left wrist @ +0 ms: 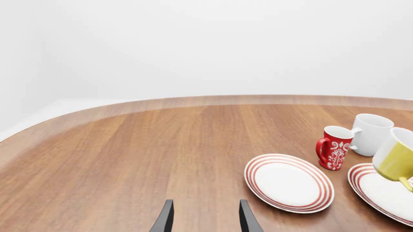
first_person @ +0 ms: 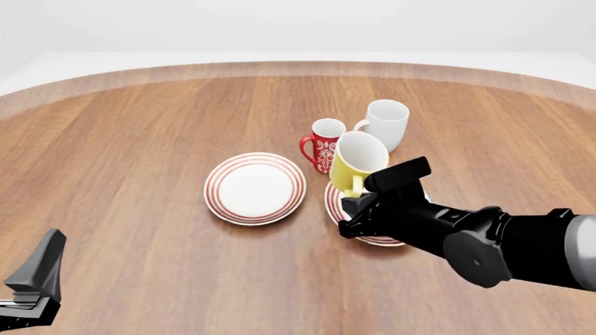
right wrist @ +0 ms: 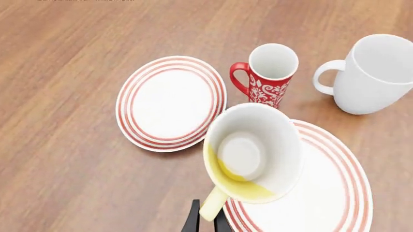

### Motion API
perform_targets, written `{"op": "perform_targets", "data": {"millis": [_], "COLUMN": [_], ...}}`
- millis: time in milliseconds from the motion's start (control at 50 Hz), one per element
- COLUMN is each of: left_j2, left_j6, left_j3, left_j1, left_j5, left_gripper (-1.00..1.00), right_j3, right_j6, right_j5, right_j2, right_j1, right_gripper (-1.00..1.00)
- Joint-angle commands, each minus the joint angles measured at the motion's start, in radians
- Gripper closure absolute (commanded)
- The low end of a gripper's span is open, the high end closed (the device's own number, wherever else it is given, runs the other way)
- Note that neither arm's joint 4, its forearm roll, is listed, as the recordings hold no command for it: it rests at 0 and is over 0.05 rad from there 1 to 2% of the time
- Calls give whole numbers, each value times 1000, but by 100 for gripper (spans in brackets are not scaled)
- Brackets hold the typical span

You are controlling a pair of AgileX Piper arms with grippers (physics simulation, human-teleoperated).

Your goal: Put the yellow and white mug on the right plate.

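Observation:
The yellow and white mug (first_person: 358, 162) hangs tilted above the right plate (first_person: 337, 203), its white inside facing up and away. My right gripper (first_person: 355, 196) is shut on the mug's yellow handle (right wrist: 213, 205). In the right wrist view the mug (right wrist: 255, 154) covers the far left part of the right plate (right wrist: 322, 193). In the left wrist view the mug (left wrist: 395, 157) shows above the plate (left wrist: 380, 191) at the picture's edge. My left gripper (left wrist: 205, 217) is open and empty, far off at the table's near left (first_person: 33, 293).
The left look-alike plate (first_person: 255, 188) lies beside the right one. A red mug with white pattern (first_person: 326, 144) and a larger white mug (first_person: 386, 123) stand just behind the right plate. The wooden table's far edge (first_person: 298, 68) curves across the back.

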State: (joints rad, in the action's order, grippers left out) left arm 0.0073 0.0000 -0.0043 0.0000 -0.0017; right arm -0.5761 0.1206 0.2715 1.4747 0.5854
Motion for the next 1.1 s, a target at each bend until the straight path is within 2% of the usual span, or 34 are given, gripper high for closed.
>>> {"op": "perform_targets", "data": {"millis": [20, 60, 180, 300, 440, 840, 1100], "left_j2": [0, 0, 0, 0, 0, 0, 0], "left_j6": [0, 0, 0, 0, 0, 0, 0], "left_j3": [0, 0, 0, 0, 0, 0, 0], "left_j1": [0, 0, 0, 0, 0, 0, 0], "left_j5": [0, 0, 0, 0, 0, 0, 0], "left_gripper": [-100, -100, -100, -100, -100, -100, -100], "right_j3": [23, 26, 63, 43, 48, 47, 7], "right_j6": [-32, -35, -38, -44, -50, -44, -40], "right_j5": [18, 7, 72, 50, 95, 180, 192], "right_j2": [1, -7, 29, 28, 90, 212, 272], "right_j1": [-100, -116, -150, -176, -203, -214, -207], "right_gripper": [100, 100, 100, 100, 100, 100, 100]}}
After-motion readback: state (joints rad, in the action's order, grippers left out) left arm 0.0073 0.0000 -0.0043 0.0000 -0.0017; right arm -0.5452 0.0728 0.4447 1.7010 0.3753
